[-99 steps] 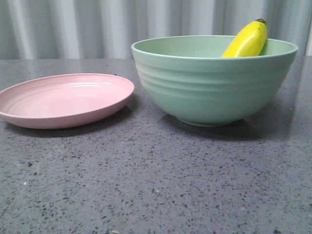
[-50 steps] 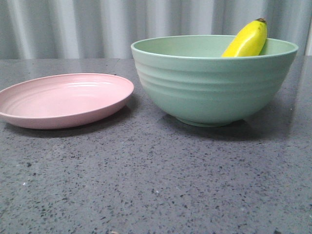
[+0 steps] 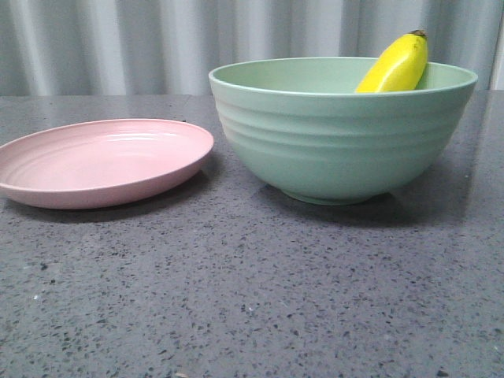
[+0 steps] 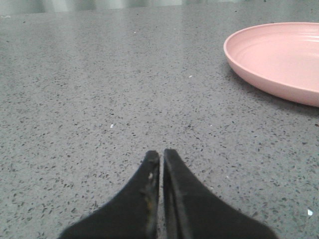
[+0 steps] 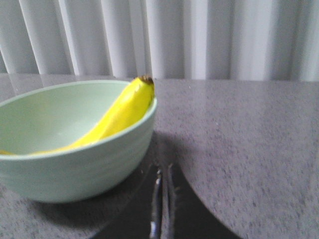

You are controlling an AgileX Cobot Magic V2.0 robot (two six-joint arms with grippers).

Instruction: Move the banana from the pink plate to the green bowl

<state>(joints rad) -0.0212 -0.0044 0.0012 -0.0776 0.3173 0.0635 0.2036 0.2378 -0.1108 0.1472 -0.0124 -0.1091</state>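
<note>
The yellow banana leans inside the green bowl, its dark tip sticking up over the far right rim. It also shows in the right wrist view, lying in the bowl. The pink plate sits empty to the left of the bowl, and its rim shows in the left wrist view. My left gripper is shut and empty, low over the table, apart from the plate. My right gripper is shut and empty, just beside the bowl's outer wall. Neither gripper shows in the front view.
The dark speckled tabletop stretches in front of the plate and bowl. A grey pleated curtain hangs behind the table.
The plate and bowl sit a few pixels further left in the front view than before. The banana stays in the bowl.
</note>
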